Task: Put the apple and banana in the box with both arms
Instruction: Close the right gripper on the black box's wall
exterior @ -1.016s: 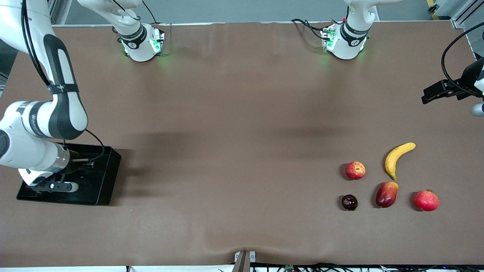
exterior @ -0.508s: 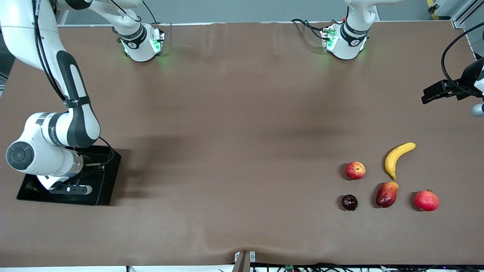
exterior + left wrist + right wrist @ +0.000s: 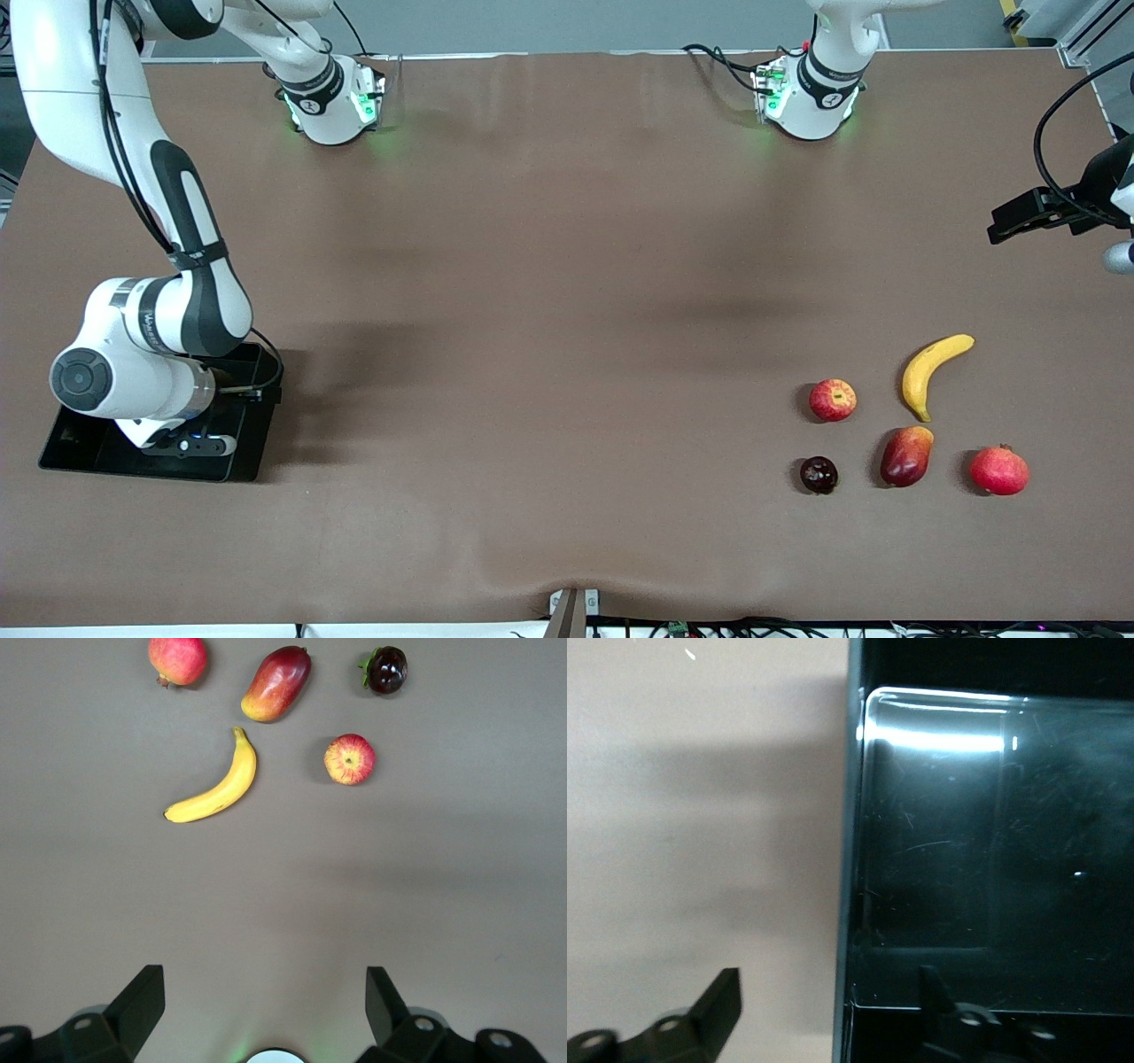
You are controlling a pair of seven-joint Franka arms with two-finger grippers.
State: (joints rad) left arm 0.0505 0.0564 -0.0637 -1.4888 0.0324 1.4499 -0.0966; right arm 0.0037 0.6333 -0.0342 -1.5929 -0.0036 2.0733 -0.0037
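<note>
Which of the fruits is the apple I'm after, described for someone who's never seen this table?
Find the fruit cluster at the left arm's end of the table. The apple lies beside the banana, toward the right arm's end, with the dark maroon fruit nearer the camera. It is round, red with yellowish patches, and has no crown.

— Where's the right pincer [image 3: 824,1010]?
— Low over the box's [image 3: 62,452] wall, one finger inside, one outside, apart, the arm folded at the elbow.
— The left pincer [image 3: 266,1005]?
— Waiting high over the bench [image 3: 567,266], fingers spread wide, nothing between them.
</note>
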